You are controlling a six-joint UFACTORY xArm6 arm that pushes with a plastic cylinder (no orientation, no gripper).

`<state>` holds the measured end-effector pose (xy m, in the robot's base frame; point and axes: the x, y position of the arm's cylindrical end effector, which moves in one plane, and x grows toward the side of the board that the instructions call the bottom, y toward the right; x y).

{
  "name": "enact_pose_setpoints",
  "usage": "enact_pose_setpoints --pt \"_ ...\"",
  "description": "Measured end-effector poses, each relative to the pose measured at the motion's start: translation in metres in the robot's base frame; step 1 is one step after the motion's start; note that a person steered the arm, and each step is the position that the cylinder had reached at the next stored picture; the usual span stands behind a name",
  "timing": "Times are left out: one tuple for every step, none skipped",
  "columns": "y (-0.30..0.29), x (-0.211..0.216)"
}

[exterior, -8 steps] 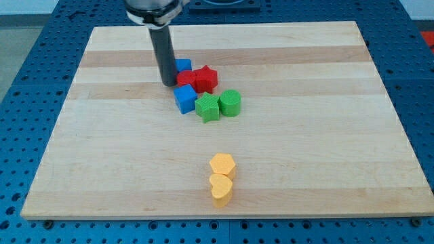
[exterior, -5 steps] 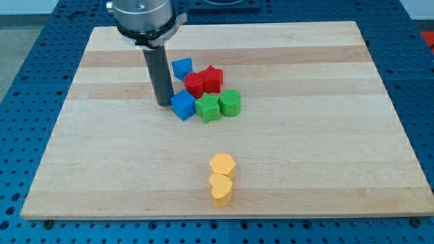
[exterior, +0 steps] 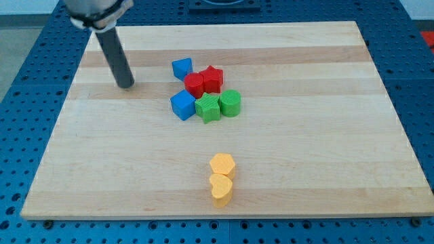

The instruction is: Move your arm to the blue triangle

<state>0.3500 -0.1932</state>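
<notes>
Blue perforated framing surrounds your pale wooden bench (exterior: 325, 169), and nearly everything that matters sits in its upper middle. Reading from the view's left, you first meet the end effector: a plain dark rod with no jaws to part or close, clamped on nothing and touching no block, with my tip (exterior: 126, 86) resting on bare wood. From my tip, the blue triangle (exterior: 181, 68) lies at roughly 2 o'clock, well apart, with open wood between the two, so your coming move is a run toward the view's right with a slight drift toward the view's top. Whether the triangle has a long axis is too fine to tell at this size; it reads as a small wedge at the cluster's top-left corner. Just below it, at about 4 o'clock from my tip, is the blue cube (exterior: 182, 105), which you should judge a likely decoy since it shares the colour. Continuing right, the red block (exterior: 195, 85) and the red star (exterior: 212, 78) sit just beside the triangle at its 4 o'clock, then the green star (exterior: 207, 107) and the green cylinder (exterior: 230, 102). Near the view's bottom, at 6 o'clock from the cluster, are the yellow hexagon (exterior: 222, 165) and the yellow heart (exterior: 221, 189), touching each other.
</notes>
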Motion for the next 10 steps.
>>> enact_pose_setpoints --pt "0.000 -0.003" --pt "0.000 -0.004" --pt "-0.005 -0.044" --pt "-0.005 -0.059" --pt "0.028 -0.064" --pt "0.033 -0.065" --pt "0.077 -0.066" --pt "0.087 -0.066" --pt "0.123 -0.061" --pt "0.127 -0.060"
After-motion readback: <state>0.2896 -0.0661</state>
